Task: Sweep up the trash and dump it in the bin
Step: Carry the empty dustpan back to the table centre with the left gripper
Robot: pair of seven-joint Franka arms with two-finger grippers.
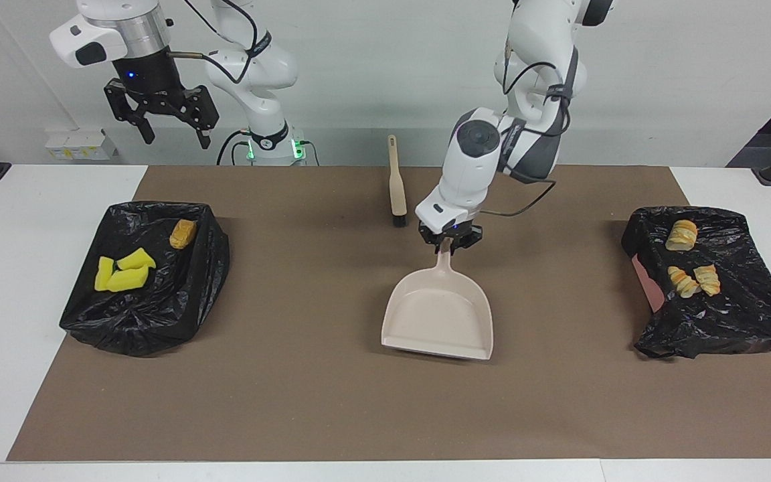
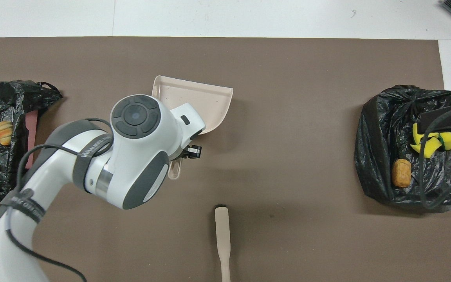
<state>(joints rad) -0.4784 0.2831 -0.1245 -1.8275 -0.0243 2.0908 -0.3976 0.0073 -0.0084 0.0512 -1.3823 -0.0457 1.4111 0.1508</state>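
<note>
empty dustpan held over the mat's middle, trash already in both bags

brown mat carries two black bags: the bag at the right arm's end holds the yellow wedges and tan lump; the bag at the left arm's end holds the bread pieces. left gripper is clamped on the handle of the dustpan, its long axis running away from the robots, mouth farthest. right gripper waits raised, fingers spread, holding nothing. brush lies nearer to the robots than the pan, lengthwise too. no readable writing.
</note>
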